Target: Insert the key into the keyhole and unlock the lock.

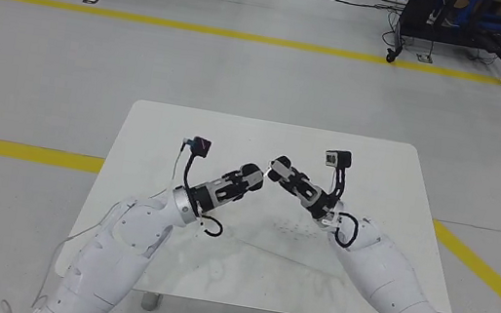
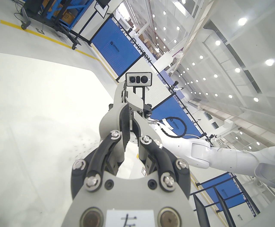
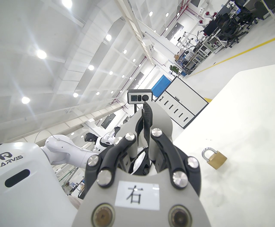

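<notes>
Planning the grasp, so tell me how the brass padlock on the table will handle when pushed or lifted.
The brass padlock looks solid metal, so probably rigid and heavy for its size. It lies flat on the smooth white table, so a push would likely slide it, not roll it.

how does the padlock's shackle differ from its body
The shackle is a thin, silvery, curved loop, while the body is a solid brass-coloured block. The shackle is the narrower part; the body is wider and thicker. Both lie together on the white table, and the shackle seems to be seated in the body.
</notes>
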Robot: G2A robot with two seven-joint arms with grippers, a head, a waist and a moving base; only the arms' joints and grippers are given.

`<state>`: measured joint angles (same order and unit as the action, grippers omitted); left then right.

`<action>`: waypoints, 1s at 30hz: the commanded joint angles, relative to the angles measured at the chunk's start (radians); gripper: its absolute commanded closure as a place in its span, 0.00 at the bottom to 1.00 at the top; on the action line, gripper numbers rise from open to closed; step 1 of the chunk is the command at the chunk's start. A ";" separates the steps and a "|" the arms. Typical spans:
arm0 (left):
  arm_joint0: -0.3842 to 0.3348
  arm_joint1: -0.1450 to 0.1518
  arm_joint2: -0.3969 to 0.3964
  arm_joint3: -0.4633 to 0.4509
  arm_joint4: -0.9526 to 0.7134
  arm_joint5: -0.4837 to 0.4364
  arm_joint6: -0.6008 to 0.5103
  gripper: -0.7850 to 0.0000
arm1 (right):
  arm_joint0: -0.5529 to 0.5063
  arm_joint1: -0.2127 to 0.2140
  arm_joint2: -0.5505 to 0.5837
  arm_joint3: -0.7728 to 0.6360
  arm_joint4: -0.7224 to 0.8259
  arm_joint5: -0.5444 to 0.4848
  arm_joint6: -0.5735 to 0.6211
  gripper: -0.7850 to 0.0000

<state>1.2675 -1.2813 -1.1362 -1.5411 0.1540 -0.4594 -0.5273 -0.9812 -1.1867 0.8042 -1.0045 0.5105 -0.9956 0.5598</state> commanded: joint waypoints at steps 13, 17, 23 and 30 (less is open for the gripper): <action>-0.003 0.005 -0.002 -0.001 -0.003 0.027 0.015 0.71 | -0.003 -0.012 0.026 0.000 0.017 0.006 0.038 1.00; 0.000 0.006 -0.002 -0.003 -0.011 0.031 0.015 0.66 | -0.006 -0.014 0.038 0.000 0.018 0.003 0.046 1.00; -0.001 0.007 0.000 -0.003 -0.022 0.033 0.013 0.69 | -0.009 -0.019 0.043 -0.004 0.019 0.013 0.063 1.00; -0.004 0.008 0.007 0.001 -0.028 0.039 0.004 0.69 | -0.006 -0.028 0.046 0.008 0.022 0.015 0.076 1.00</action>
<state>1.2645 -1.2731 -1.1310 -1.5409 0.1259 -0.4216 -0.5219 -0.9871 -1.2142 0.8496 -0.9978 0.5316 -0.9801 0.6342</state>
